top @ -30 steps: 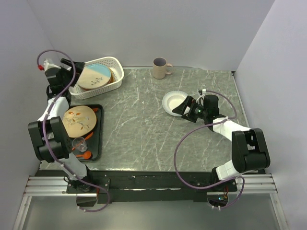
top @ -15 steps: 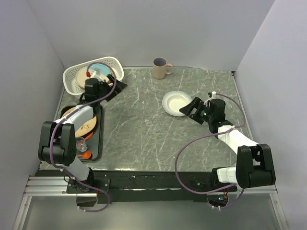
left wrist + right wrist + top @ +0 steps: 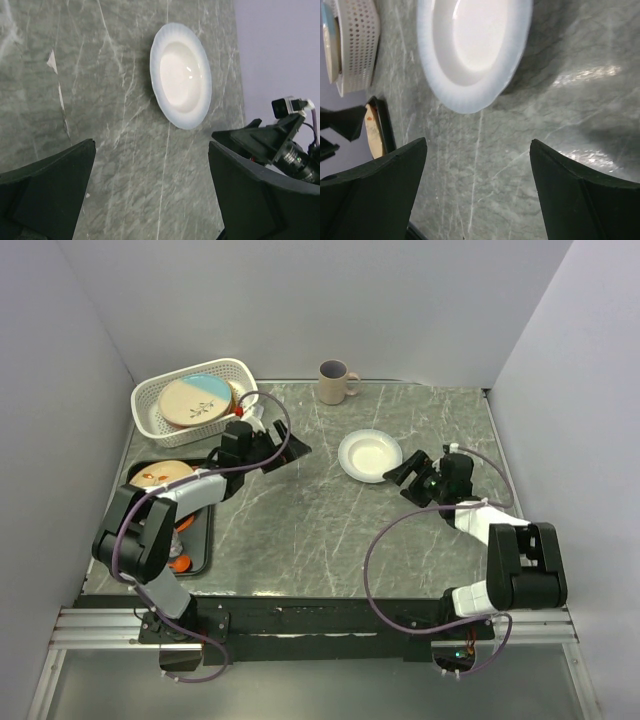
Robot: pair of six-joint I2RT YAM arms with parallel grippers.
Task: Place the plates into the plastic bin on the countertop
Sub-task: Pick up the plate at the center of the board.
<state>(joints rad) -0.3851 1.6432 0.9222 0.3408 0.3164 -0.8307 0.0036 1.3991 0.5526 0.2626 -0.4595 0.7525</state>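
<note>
A pale white-blue plate (image 3: pixel 369 455) lies flat on the grey-green marble countertop (image 3: pixel 300 530); it also shows in the left wrist view (image 3: pixel 181 75) and the right wrist view (image 3: pixel 475 45). The white lattice bin (image 3: pixel 150 412) at the back left holds a tan and pale-blue twig plate (image 3: pixel 195 400) over an orange plate edge (image 3: pixel 233 394). A cream plate (image 3: pixel 158 477) with a twig lies on the black tray. My left gripper (image 3: pixel 289 450) is open and empty, left of the pale plate. My right gripper (image 3: pixel 400 479) is open and empty, just right of it.
A beige mug (image 3: pixel 335 382) stands at the back centre. The flat black tray (image 3: pixel 200 535) at the left edge also holds small orange pieces (image 3: pixel 178 562). Grey walls close in the back and both sides. In the right wrist view the bin (image 3: pixel 355 45) shows far left.
My left arm has swung from the bin out over the countertop toward the pale plate, empty. My right gripper has backed a little off the plate's right rim.
</note>
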